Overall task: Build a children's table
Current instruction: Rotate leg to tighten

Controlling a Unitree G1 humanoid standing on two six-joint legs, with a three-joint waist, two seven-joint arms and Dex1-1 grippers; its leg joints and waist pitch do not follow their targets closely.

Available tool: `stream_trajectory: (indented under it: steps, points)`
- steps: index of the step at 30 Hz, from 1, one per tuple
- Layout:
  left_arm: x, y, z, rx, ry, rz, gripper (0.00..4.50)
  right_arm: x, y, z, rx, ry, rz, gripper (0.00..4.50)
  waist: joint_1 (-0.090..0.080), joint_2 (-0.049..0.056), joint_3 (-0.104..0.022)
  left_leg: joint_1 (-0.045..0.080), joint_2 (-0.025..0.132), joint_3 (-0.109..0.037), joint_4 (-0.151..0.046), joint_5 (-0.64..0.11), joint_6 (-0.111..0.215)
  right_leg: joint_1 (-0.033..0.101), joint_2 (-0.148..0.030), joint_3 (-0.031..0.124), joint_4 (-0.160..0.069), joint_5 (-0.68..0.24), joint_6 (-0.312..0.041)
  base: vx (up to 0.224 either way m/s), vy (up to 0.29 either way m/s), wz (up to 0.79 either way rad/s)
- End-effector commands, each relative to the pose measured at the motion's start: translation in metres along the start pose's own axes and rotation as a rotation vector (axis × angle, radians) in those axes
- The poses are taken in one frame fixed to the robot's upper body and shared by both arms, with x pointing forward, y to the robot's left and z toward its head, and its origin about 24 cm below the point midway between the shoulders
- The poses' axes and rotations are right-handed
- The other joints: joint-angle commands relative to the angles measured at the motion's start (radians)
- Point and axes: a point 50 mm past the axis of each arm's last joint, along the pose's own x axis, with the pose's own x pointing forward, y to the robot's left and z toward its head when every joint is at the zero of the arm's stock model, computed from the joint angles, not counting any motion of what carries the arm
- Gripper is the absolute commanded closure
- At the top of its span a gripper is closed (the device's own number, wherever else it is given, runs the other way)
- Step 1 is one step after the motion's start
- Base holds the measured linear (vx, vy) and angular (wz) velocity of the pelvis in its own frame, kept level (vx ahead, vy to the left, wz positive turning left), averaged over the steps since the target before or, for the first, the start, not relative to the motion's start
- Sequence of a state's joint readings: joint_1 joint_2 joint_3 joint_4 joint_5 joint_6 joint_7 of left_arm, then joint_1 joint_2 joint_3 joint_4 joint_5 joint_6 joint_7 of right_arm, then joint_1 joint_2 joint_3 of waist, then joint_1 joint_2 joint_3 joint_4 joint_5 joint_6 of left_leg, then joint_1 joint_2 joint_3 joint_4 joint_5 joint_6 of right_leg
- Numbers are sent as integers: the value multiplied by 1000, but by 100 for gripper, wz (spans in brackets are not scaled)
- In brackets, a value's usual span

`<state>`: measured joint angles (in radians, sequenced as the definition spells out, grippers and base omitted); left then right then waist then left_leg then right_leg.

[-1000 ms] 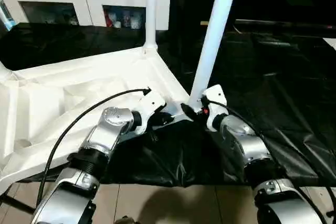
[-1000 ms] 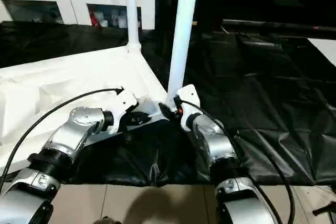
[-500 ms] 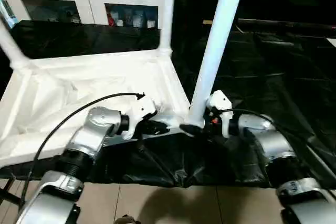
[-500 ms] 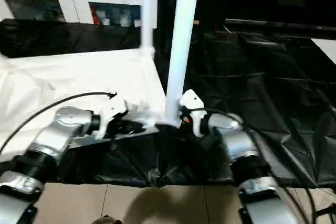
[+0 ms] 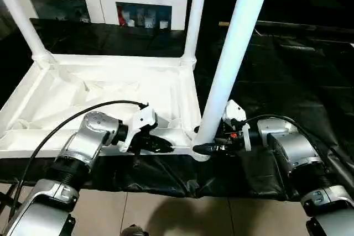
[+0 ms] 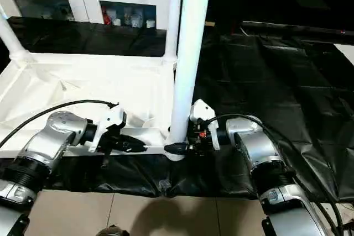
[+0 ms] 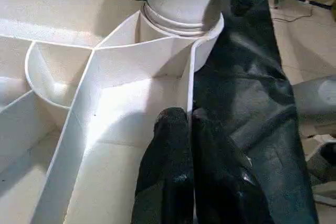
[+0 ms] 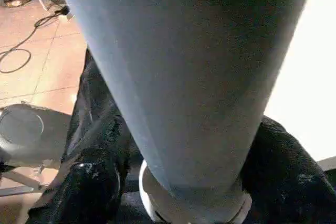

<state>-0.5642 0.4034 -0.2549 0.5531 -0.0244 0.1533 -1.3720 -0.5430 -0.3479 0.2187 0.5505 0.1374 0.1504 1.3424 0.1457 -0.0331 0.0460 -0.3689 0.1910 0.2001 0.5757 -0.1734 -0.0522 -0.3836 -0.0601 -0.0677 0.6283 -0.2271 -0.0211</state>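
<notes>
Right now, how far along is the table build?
Done: the tabletop lies upside down on the black sheet with three legs upright in corner sockets: far left leg, far right leg, near right leg. In hand: the right end effector straddles the near right leg's base, and the left end effector pinches the near rim. Left: I see no fourth leg fitted.

A surface draped in black plastic sheeting (image 5: 287, 75) carries the upturned white table top (image 5: 105, 89) directly.
</notes>
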Motion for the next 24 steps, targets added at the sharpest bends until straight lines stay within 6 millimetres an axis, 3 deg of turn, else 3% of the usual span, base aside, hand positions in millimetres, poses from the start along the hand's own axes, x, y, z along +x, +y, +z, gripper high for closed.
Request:
stream_trajectory:
  steps: [1,8,15,20,24]
  points:
    - [8,1,17,44,-58,-8,450,18,14,-6,8,42,132,174,0,-1,-57,18,58,-25,-56,-137,48,38,-99,55,-73,-81,-212,0,0,0]
    - [16,12,26,15,-139,156,450,26,17,-13,22,-7,39,226,3,1,-56,20,56,-27,-57,-151,37,39,-99,56,-75,-86,-207,0,0,0]
    - [35,19,36,-13,-179,306,450,44,-1,-25,115,-36,-347,254,-15,2,-51,24,52,-31,-64,-210,3,35,-102,59,-96,-257,-164,0,0,0]
    - [49,25,46,-18,-186,418,450,60,-12,-24,200,-63,-574,257,-27,11,-53,24,52,-33,-67,-207,-10,33,-101,60,-93,-224,-169,0,0,0]
    - [58,24,52,-12,-203,440,450,79,-10,-16,187,-90,-598,257,-34,12,-56,20,51,-32,-65,-193,3,37,-101,61,-90,-164,-173,0,0,0]
